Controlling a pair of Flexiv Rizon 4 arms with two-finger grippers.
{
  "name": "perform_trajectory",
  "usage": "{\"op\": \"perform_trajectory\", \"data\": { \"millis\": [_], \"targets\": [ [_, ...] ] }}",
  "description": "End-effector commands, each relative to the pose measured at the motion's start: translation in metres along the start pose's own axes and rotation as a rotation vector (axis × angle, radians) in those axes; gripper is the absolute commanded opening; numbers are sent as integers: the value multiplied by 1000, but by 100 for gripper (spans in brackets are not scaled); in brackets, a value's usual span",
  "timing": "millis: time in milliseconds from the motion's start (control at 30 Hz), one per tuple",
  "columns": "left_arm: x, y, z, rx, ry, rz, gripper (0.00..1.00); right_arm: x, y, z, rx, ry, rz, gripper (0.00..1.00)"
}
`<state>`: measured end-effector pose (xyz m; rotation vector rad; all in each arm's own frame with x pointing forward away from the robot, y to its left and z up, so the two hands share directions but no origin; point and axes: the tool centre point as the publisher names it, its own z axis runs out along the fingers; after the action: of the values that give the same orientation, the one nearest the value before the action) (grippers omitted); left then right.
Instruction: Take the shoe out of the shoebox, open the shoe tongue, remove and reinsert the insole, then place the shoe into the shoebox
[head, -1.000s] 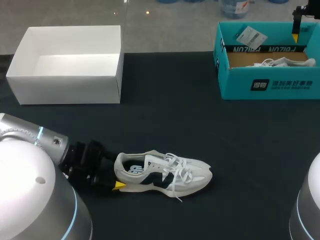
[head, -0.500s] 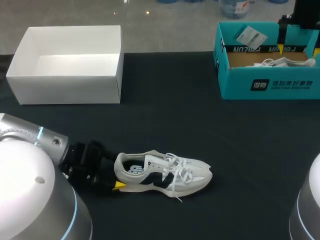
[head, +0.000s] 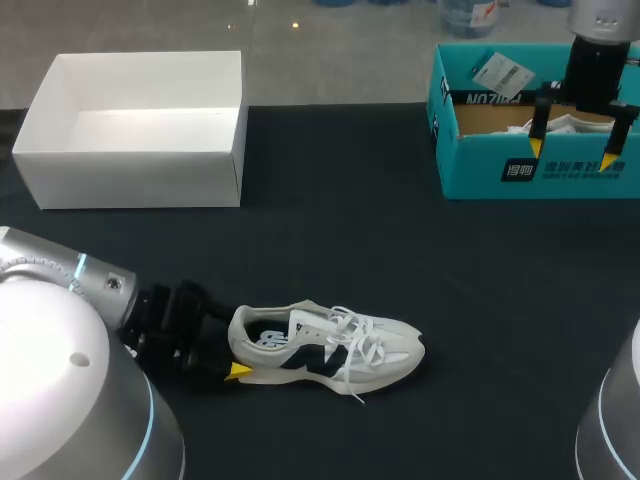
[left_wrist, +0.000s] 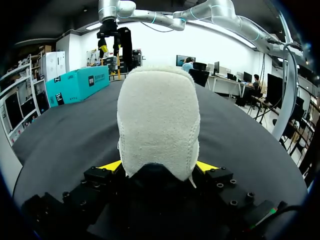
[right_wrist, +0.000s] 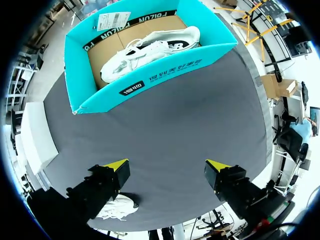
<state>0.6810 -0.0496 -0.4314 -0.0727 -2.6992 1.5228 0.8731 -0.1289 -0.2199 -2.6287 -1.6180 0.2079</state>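
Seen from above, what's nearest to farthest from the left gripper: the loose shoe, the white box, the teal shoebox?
1. The loose shoe, its heel in the left gripper.
2. The white box, at the far left.
3. The teal shoebox, at the far right.

Bright, even light from overhead.
Faint shadow hugs the shoe (head: 330, 345) on the dark surface (head: 400, 250); white box (head: 140, 170) gleams.

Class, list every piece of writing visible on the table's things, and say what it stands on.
Teal shoebox, front wall: white print, too small to read surely.
Black band inside it: white letters, upside down, unclear.
Paper tag: too small.
White box: none.
Shoe on table: dark side mark, white logo letters on the insole.
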Motion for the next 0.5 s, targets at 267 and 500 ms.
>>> {"op": "perform_trajectory", "data": {
  "millis": [267,500],
  "targets": [
    [-5,14,12,-3,3,-1,0,0,0,0,-1,2,0,100],
    [-5,14,12,-3,3,-1,0,32,-23,-9,-42,-15,-65,100]
  ]
}}
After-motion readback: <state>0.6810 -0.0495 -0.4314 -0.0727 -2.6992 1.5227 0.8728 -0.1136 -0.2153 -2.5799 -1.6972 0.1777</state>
